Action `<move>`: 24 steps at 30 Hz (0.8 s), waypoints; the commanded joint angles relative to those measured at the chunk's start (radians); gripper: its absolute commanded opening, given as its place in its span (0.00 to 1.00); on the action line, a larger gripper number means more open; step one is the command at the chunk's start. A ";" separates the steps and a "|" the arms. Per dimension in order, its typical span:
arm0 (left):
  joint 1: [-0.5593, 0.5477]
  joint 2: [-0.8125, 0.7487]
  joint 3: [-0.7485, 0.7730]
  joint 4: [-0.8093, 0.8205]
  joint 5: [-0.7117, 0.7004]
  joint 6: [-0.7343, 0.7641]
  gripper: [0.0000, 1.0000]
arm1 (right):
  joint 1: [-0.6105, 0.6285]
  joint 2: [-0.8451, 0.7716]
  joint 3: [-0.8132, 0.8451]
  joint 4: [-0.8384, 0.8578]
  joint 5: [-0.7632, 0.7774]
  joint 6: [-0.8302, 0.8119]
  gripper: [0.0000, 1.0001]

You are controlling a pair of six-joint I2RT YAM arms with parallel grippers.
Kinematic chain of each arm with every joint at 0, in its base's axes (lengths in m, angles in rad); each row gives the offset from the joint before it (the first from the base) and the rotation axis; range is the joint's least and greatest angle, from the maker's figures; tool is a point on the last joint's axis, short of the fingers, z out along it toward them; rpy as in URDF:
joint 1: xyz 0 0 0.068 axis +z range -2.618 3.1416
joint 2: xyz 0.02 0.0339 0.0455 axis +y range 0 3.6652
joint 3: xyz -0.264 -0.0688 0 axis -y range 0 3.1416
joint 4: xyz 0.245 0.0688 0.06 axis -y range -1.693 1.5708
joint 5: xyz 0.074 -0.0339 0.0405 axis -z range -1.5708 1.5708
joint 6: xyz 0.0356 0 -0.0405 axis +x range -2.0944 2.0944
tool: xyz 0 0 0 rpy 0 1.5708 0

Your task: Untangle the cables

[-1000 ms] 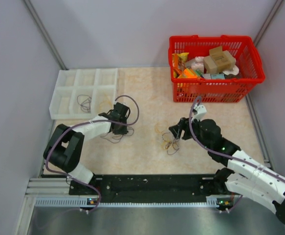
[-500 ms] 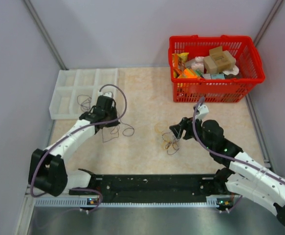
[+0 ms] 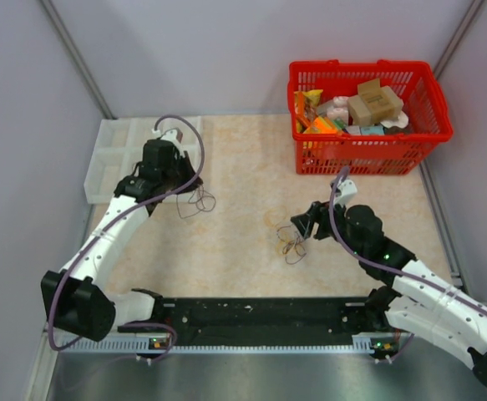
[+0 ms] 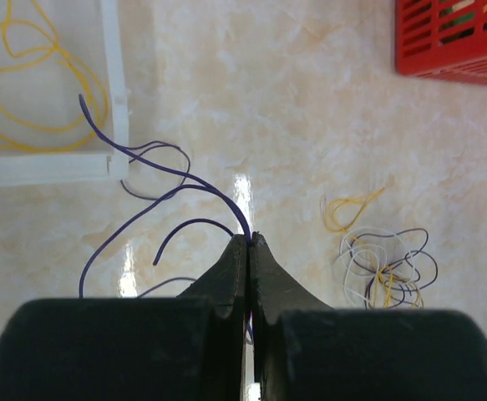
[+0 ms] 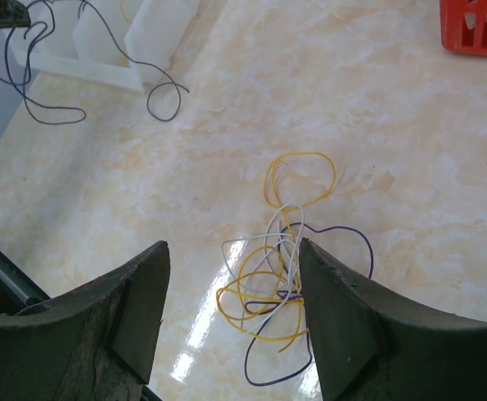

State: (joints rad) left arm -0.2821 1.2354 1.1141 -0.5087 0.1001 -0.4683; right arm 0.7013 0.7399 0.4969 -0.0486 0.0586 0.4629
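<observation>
A small tangle of yellow, white and purple cables [image 3: 291, 242] lies mid-table, also seen as the tangle [image 5: 281, 284] in the right wrist view. My right gripper [image 3: 303, 224] hovers well above it, open [image 5: 232, 246], with the tangle between and below the fingers, nothing held. My left gripper [image 3: 186, 185] is at the right edge of the white tray, shut [image 4: 249, 239] on a single purple cable [image 4: 155, 167] that arcs out from the tips and dangles over the table [image 3: 196, 201]. A loose yellow cable [image 4: 26, 83] lies in a tray compartment.
The white compartment tray [image 3: 109, 159] sits at the back left, its wall [image 4: 114, 83] close to the left gripper. A red basket [image 3: 368, 152] full of packages stands at the back right. A black rail runs along the near edge.
The left gripper closed on the purple cable and carried it up and to the left, to the tray's edge. The right arm and the tangle stayed put.
</observation>
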 commanded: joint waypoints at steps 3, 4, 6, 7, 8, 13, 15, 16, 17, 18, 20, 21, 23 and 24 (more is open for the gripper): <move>0.000 -0.117 -0.042 -0.065 0.078 0.036 0.00 | -0.017 -0.016 0.002 0.013 0.001 -0.015 0.63; 0.000 -0.161 -0.051 -0.077 0.072 0.049 0.00 | -0.019 -0.013 0.003 0.015 0.000 -0.017 0.63; 0.000 -0.252 -0.069 -0.097 0.044 0.074 0.00 | -0.020 0.006 0.006 0.029 -0.008 -0.021 0.63; 0.000 -0.292 -0.083 -0.100 0.030 0.086 0.00 | -0.020 0.016 0.008 0.039 -0.011 -0.023 0.64; 0.000 -0.339 -0.100 -0.099 0.015 0.091 0.00 | -0.022 0.030 0.011 0.039 -0.016 -0.024 0.64; 0.000 -0.390 -0.161 -0.103 0.021 0.073 0.00 | -0.023 0.073 0.045 0.039 -0.032 -0.032 0.63; 0.000 -0.346 -0.187 -0.087 0.036 0.068 0.00 | -0.025 0.067 0.049 0.041 -0.036 -0.030 0.63; -0.002 -0.311 -0.197 -0.077 0.049 0.065 0.00 | -0.025 0.061 0.049 0.036 -0.033 -0.030 0.63; -0.003 -0.277 -0.210 -0.058 0.056 0.066 0.00 | -0.025 0.053 0.051 0.029 -0.031 -0.030 0.63; -0.003 -0.234 -0.220 -0.039 0.064 0.071 0.00 | -0.025 0.043 0.051 0.023 -0.028 -0.030 0.63; -0.012 -0.156 -0.227 -0.004 0.066 0.085 0.05 | -0.026 0.021 0.049 0.006 -0.017 -0.030 0.63; -0.022 -0.116 -0.223 0.002 0.062 0.092 0.07 | -0.025 0.010 0.048 0.001 -0.011 -0.030 0.63; -0.037 -0.041 -0.209 0.002 0.035 0.103 0.08 | -0.025 -0.014 0.043 -0.017 -0.002 -0.029 0.64; -0.045 0.004 -0.206 0.002 0.018 0.106 0.09 | -0.026 -0.022 0.040 -0.022 0.003 -0.030 0.64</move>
State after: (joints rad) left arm -0.2989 1.1477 0.8963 -0.5648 0.1432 -0.3927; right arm 0.6888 0.7670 0.4988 -0.0605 0.0395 0.4458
